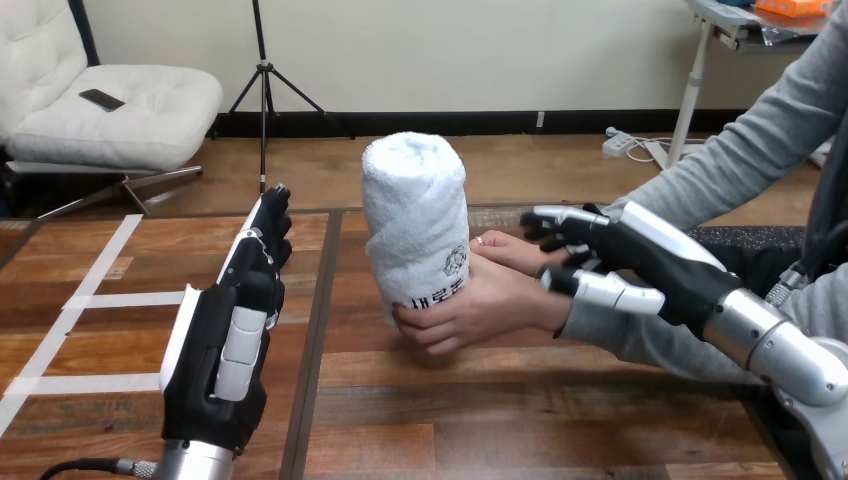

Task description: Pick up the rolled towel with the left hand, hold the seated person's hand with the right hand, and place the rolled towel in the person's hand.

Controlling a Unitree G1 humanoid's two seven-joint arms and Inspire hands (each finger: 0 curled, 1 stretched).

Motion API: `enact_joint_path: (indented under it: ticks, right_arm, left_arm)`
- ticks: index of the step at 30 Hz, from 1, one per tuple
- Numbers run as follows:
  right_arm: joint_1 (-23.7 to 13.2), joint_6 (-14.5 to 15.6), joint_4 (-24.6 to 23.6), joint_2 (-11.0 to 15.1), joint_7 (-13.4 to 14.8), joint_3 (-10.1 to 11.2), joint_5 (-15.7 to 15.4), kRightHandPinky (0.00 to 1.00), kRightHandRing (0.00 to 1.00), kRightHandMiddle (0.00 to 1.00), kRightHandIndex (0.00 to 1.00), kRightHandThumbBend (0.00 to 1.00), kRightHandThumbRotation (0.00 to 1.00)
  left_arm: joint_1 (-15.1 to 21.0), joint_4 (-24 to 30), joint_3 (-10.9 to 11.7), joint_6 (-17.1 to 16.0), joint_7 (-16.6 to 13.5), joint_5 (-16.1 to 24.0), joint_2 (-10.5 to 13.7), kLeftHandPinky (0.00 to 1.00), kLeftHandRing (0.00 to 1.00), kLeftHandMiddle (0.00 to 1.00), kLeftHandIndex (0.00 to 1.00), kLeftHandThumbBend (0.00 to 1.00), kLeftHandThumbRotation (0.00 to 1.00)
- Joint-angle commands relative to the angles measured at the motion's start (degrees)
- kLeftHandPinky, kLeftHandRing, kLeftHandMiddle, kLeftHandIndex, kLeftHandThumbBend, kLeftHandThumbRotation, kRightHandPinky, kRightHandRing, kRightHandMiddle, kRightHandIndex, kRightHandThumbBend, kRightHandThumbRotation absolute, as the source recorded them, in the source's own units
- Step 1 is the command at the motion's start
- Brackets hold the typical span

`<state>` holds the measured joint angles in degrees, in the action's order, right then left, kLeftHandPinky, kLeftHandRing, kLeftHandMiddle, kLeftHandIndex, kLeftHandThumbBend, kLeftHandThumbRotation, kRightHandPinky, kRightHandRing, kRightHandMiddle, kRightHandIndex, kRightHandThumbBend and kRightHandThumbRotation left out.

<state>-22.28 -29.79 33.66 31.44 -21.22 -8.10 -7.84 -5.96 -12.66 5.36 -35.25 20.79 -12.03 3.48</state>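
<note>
Now right hand (652,262) hovers open by person's wrist (557,303); left hand (226,340) stretched straight.

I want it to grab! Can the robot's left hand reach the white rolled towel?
Probably yes: the left hand stands open beside the white rolled towel with bare wooden table between, though the person's hand wraps its lower part.

wood table (520,420), white tape strips (95,300) on L side

Bare table (420,400) lies open between my left hand (215,350) and the towel (415,215); the person's hand (480,305) blocks its right side.
</note>
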Motion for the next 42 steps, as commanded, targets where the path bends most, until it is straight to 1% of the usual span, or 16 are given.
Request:
enact_joint_path:
  ticks: [1,4,14,16,20,22,25,26,28,29,31,32,34,35,38,42]
  right_arm:
    - [0.3,-1.7,-5.2,-2.0,1.4,3.0,2.9,0.79,0.86,0.88,0.90,1.00,1.00]
    - [1.4,-1.7,-7.1,-2.6,1.5,3.6,4.3,0.80,0.87,0.89,0.90,1.00,1.00]
    - [4.7,-0.2,-12.9,-3.8,2.2,5.3,5.9,0.81,0.88,0.89,0.91,1.00,1.00]
    - [5.6,0.0,-14.4,-4.2,2.0,5.6,6.9,0.81,0.88,0.90,0.91,1.00,1.00]
    - [8.2,1.3,-18.3,-5.2,1.3,6.2,10.0,0.81,0.89,0.90,0.91,1.00,1.00]
    - [9.1,1.5,-19.6,-5.7,1.2,6.4,10.8,0.81,0.89,0.90,0.91,1.00,1.00]
    - [11.1,1.5,-22.0,-7.0,1.4,6.7,12.5,0.82,0.89,0.90,0.91,1.00,1.00]
    - [12.0,1.7,-22.9,-7.8,1.4,6.7,13.5,0.82,0.89,0.90,0.91,1.00,1.00]
    - [13.1,2.0,-24.1,-8.5,1.4,6.7,14.6,0.83,0.90,0.91,0.91,1.00,1.00]
    - [13.9,1.6,-24.5,-9.5,1.1,6.6,16.1,0.83,0.90,0.91,0.91,1.00,1.00]
    - [14.9,1.0,-25.0,-10.6,0.7,6.5,17.8,0.86,0.92,0.92,0.92,1.00,1.00]
    - [15.7,0.5,-25.5,-11.7,0.5,6.3,19.2,0.86,0.92,0.93,0.92,1.00,1.00]
    - [16.6,0.0,-26.0,-12.9,0.3,6.2,20.6,0.88,0.93,0.94,0.92,1.00,1.00]
    - [17.5,-0.6,-26.5,-14.1,0.4,6.1,21.5,0.89,0.93,0.94,0.92,1.00,1.00]
    - [19.4,-1.8,-27.5,-16.1,0.5,5.7,22.7,0.90,0.93,0.94,0.92,1.00,1.00]
    - [21.9,-2.4,-29.3,-18.0,0.5,5.2,23.2,0.90,0.93,0.94,0.93,1.00,1.00]
  left_arm:
    - [0.6,3.8,-0.6,-1.5,0.1,-0.8,-0.2,1.00,1.00,0.99,0.94,0.84,0.93]
    - [0.0,4.5,-0.9,-1.6,-0.4,-0.6,-0.7,0.99,1.00,0.98,0.93,0.84,0.93]
    - [-1.5,6.6,-2.0,-1.4,-0.8,-0.4,-1.5,0.95,0.97,0.95,0.90,0.82,0.93]
    - [-1.8,7.2,-2.3,-1.4,-1.0,-0.1,-1.7,0.95,0.97,0.95,0.89,0.81,0.94]
    - [-2.8,9.0,-3.0,-0.8,-1.4,0.2,-2.0,0.94,0.96,0.94,0.88,0.80,0.94]
    - [-3.1,9.7,-3.3,-0.5,-1.5,0.0,-2.0,0.93,0.96,0.94,0.88,0.80,0.94]
    - [-3.8,11.1,-4.0,0.2,-1.1,-1.3,-2.2,0.91,0.95,0.93,0.88,0.79,0.93]
    - [-4.1,11.8,-4.3,0.6,-1.1,-1.6,-2.3,0.91,0.95,0.93,0.88,0.79,0.92]
    - [-4.5,12.7,-4.7,1.1,-1.2,-1.8,-2.4,0.87,0.95,0.93,0.88,0.79,0.91]
    - [-4.8,13.3,-4.9,1.1,-1.1,-2.1,-2.4,0.87,0.94,0.93,0.87,0.79,0.91]
    - [-5.2,14.0,-5.2,1.2,-0.9,-2.3,-2.4,0.85,0.94,0.93,0.88,0.78,0.90]
    - [-5.4,14.5,-5.5,1.2,-0.8,-2.5,-2.4,0.84,0.94,0.93,0.88,0.77,0.90]
    - [-5.7,15.2,-5.8,1.4,-0.7,-2.7,-2.4,0.83,0.94,0.93,0.88,0.77,0.90]
    - [-6.0,15.8,-6.1,1.6,-0.6,-3.0,-2.3,0.82,0.94,0.93,0.88,0.76,0.90]
    - [-6.6,17.0,-6.7,2.0,-0.4,-3.6,-2.4,0.81,0.94,0.93,0.89,0.76,0.90]
    - [-7.1,18.1,-7.3,2.1,-0.4,-4.0,-2.7,0.81,0.94,0.94,0.92,0.77,0.88]
